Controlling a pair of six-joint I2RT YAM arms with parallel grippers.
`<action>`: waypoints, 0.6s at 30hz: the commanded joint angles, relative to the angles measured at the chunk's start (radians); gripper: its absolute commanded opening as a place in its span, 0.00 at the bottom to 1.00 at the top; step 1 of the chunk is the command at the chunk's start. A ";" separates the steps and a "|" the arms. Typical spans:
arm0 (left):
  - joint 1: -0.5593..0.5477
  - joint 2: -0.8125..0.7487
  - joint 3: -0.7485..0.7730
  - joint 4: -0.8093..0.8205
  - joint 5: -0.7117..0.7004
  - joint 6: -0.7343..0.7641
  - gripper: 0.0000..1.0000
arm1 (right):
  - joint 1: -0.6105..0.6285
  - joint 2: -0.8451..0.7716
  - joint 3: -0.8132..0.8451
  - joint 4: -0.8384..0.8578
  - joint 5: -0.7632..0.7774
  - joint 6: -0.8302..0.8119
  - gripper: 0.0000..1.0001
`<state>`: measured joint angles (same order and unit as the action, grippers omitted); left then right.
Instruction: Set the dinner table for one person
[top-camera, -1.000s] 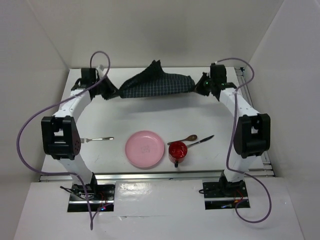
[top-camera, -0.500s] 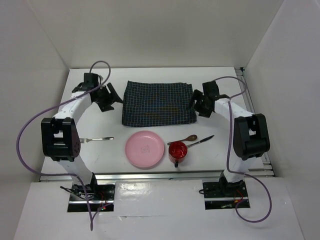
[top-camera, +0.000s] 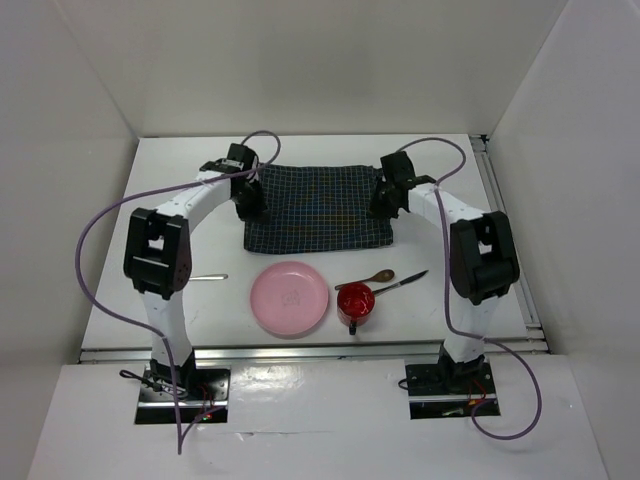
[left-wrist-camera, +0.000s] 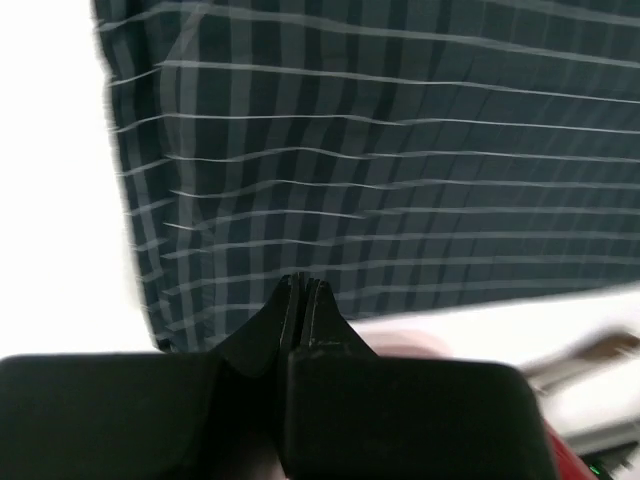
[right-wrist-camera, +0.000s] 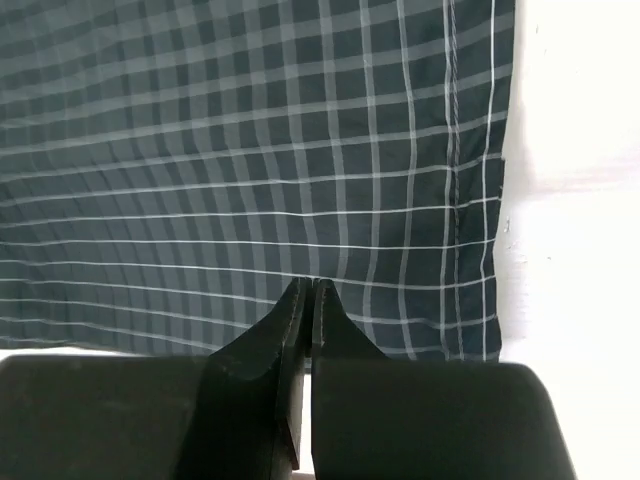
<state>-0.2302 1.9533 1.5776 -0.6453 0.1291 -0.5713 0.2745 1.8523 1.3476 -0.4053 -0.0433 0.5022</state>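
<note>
The left arm (top-camera: 155, 255) goes up from its base, bends at a black joint, and curves in to the left edge of the mat (top-camera: 320, 205). The right arm (top-camera: 480, 255) does the same from the other side and curves in to the mat's right edge. Both wrists point down at the checked cloth. The left jaws are pressed together just over the mat, near its left edge. The right jaws are pressed together too, near the right edge. Nothing shows between them. The big white counter (top-camera: 235, 300) lies in front of the two bases and holds it all. The mat lies flat at the back. Nearer the bases sit one pink plate (top-camera: 289, 298), one red cup (top-camera: 356, 302), one spoon (top-camera: 368, 278), one knife (top-camera: 405, 280) and one fork (top-camera: 205, 277), partly under the left arm.
</note>
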 joint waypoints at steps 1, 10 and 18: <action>0.019 0.051 0.013 -0.071 -0.071 0.030 0.00 | -0.011 0.063 0.012 -0.036 -0.050 -0.022 0.00; 0.019 0.134 -0.051 -0.050 -0.082 0.021 0.00 | -0.011 0.119 -0.073 -0.027 -0.009 -0.004 0.00; 0.028 0.082 0.131 -0.126 -0.131 0.089 0.00 | -0.011 0.059 0.059 -0.139 0.068 -0.034 0.00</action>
<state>-0.2100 2.0796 1.5845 -0.7364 0.0444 -0.5255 0.2703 1.9663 1.3357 -0.4835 -0.0284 0.4923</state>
